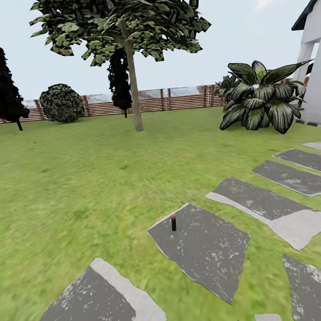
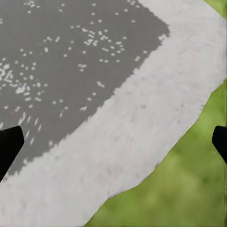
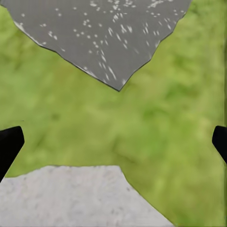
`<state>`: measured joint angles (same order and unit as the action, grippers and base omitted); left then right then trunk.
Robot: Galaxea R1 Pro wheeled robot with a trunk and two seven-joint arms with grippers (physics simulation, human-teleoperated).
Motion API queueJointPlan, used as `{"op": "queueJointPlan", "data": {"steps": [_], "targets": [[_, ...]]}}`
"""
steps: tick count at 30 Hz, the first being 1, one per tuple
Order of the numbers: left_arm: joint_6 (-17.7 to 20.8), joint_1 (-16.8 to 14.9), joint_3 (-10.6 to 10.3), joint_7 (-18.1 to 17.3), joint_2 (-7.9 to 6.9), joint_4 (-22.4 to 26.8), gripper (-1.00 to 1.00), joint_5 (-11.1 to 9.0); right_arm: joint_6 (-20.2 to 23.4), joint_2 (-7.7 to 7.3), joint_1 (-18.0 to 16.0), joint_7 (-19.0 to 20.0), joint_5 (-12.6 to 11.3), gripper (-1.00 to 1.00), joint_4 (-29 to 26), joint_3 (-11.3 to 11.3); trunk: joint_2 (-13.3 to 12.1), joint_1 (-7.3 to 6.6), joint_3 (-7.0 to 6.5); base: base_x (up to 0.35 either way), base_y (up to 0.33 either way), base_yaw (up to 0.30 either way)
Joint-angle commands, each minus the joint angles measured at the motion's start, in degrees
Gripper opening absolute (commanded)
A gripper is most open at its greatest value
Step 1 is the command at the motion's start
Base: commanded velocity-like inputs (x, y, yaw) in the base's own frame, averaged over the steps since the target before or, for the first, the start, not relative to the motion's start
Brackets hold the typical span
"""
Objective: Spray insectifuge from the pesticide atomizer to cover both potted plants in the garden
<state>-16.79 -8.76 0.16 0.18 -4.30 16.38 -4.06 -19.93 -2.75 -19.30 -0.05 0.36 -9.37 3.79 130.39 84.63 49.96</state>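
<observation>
The pesticide atomizer [image 1: 173, 223] stands upright on a grey stepping stone [image 1: 203, 247] in the garden lawn, a small dark bottle with a red tip, ahead of me and slightly right of centre. The potted plants are out of view. My left gripper [image 2: 113, 142] is open, its dark fingertips [image 2: 9, 146] far apart over a stepping stone's pale edge and grass. My right gripper [image 3: 113, 142] is open too, fingertips [image 3: 9, 146] spread above grass between two stones. Nothing is between either pair of fingers.
Several grey stepping stones [image 1: 268, 209] run from near left to far right across the lawn. A tree [image 1: 131, 60] stands ahead, a big dark striped-leaf bush [image 1: 260, 97] at right by a white house [image 1: 315, 62], and a brown slatted fence [image 1: 184, 99] at the back.
</observation>
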Motion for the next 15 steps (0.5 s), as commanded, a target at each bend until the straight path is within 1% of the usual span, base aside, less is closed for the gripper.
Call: {"op": "queueJointPlan", "data": {"steps": [1,15], "targets": [[-0.17,-0.03,-0.07,0.00,-0.01,-0.05,1.00,-0.42,-0.20,0.02,-0.03,0.11,0.03,1.00,0.06,0.34,0.02,0.02,0.06,0.283,-0.163,0.000],[-0.17,-0.03,-0.07,0.00,-0.01,-0.03,1.00,-0.42,-0.22,0.02,-0.03,0.14,0.07,1.00,0.06,0.34,0.02,0.02,0.06,0.283,-0.163,0.000]]}}
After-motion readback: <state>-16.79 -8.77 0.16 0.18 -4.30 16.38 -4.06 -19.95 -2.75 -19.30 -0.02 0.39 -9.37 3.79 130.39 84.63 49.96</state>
